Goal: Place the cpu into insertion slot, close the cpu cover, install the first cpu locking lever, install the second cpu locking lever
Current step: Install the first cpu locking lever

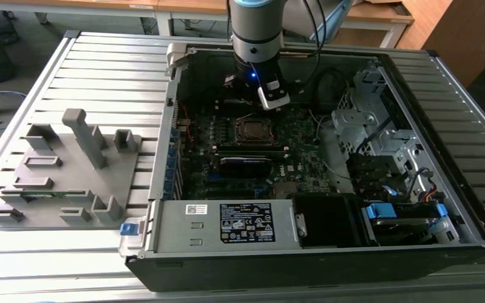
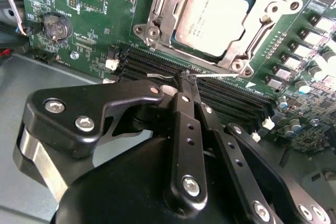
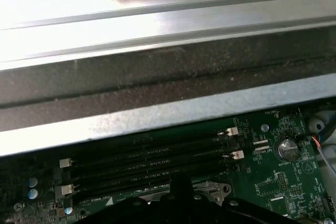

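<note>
The arm is reaching down into the open computer case (image 1: 162, 158) that is lying on the slatted bench (image 1: 99, 69), and the gripper (image 2: 187, 80) is hanging low over the motherboard, just beside the insertion slot (image 2: 237, 64). In the second wrist view the cpu (image 2: 210, 17) is sitting flat in the slot, dull metal top facing up, and the cpu cover (image 2: 159, 3) looks to be lying down around it, framing it through its window. The jaws are drawn together to a narrow tip, and that tip is meeting a thin silver locking lever (image 2: 223, 75) that is running along the socket's edge, between the socket and the long black memory slots (image 2: 231, 98). Whether they are pinching the wire or only pressing on it, I cannot tell.

From where I am standing, that lever is looking like springy steel wire: light, stiff along its length, slick, and apt to slip off a smooth fingertip or snap back. I am judging its free, bent end the sensible place to take it. The chip is looking rigid but delicate, best left alone now that it is seated
</note>
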Robot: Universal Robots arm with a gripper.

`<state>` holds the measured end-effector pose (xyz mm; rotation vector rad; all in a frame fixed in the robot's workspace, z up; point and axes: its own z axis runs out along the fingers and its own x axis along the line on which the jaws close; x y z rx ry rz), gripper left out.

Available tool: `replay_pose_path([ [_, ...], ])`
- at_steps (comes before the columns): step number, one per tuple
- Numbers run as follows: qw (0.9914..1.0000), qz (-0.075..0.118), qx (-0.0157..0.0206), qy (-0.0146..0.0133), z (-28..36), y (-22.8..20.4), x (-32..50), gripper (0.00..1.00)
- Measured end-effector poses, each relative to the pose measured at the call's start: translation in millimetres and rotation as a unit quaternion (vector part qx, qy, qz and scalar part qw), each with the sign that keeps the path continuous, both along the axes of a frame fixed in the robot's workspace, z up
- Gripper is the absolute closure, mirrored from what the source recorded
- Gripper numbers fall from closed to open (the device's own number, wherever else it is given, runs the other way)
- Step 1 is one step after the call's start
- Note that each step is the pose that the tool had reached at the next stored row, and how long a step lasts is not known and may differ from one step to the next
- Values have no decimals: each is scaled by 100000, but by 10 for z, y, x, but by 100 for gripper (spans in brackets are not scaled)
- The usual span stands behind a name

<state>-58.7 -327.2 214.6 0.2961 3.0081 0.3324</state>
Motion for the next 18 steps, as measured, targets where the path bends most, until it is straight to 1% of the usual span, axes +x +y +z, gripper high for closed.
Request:
replay_pose_path([
  [5,99999,-115,326,-5,-21,-1,0,90],
  [8,99999,-174,420,-9,-34,-1,0,90],
  [11,99999,-351,419,-2,-41,-2,0,90],
  [15,99993,-1129,419,-7,-49,-2,2,90],
  [18,99991,-1253,427,-13,-50,-1,2,90],
])
